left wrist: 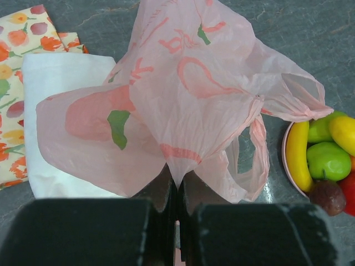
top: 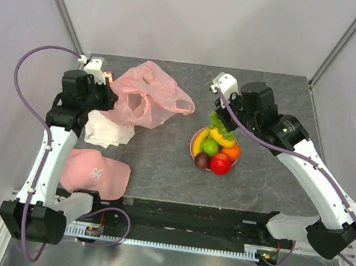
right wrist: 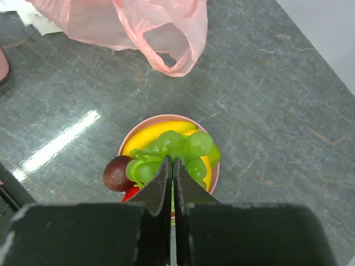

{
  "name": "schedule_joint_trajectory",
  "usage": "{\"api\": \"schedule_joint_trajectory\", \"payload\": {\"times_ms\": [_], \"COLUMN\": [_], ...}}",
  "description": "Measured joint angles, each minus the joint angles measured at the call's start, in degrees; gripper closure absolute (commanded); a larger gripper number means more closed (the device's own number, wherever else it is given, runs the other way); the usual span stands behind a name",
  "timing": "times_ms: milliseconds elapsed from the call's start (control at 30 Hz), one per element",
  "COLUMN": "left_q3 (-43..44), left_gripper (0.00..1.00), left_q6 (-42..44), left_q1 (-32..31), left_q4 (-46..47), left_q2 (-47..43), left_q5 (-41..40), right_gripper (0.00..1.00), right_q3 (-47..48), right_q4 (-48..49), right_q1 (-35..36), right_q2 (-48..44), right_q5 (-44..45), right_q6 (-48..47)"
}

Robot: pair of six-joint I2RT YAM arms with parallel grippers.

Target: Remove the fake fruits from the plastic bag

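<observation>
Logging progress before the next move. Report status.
Left gripper shut, pinching the plastic bag. Right gripper shut on green grapes over the plate. Other fake fruits piled on plate. Nothing in the way.

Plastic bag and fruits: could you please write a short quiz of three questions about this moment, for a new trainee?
1. True or false: the left claw is shut on the plastic bag.
2. Choose one. Where do the banana and the red apple lie? A: inside the plastic bag. B: on the pink plate. C: in the left claw.
3. Fill the gap: the right claw holds a bunch of green ____ above the pink plate.

Key: 1 true; 2 B; 3 grapes.
</observation>
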Motion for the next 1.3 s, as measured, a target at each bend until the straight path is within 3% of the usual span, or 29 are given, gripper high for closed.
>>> {"api": "schedule_joint_trajectory", "payload": {"times_ms": [1300], "left_q3": [-0.70], "left_gripper": [0.98], "left_q6": [0.00], "left_q1": [0.00], "left_q4": [1.81], "left_q2": [3.02], "left_q5": [0.72], "right_gripper": [1.00], "right_q3": [-8.15], "right_q4": [-7.04], "right_q1": [0.00], "right_q2": [-5.20], "right_q5": [-4.26], "right_q6": [-0.37]}}
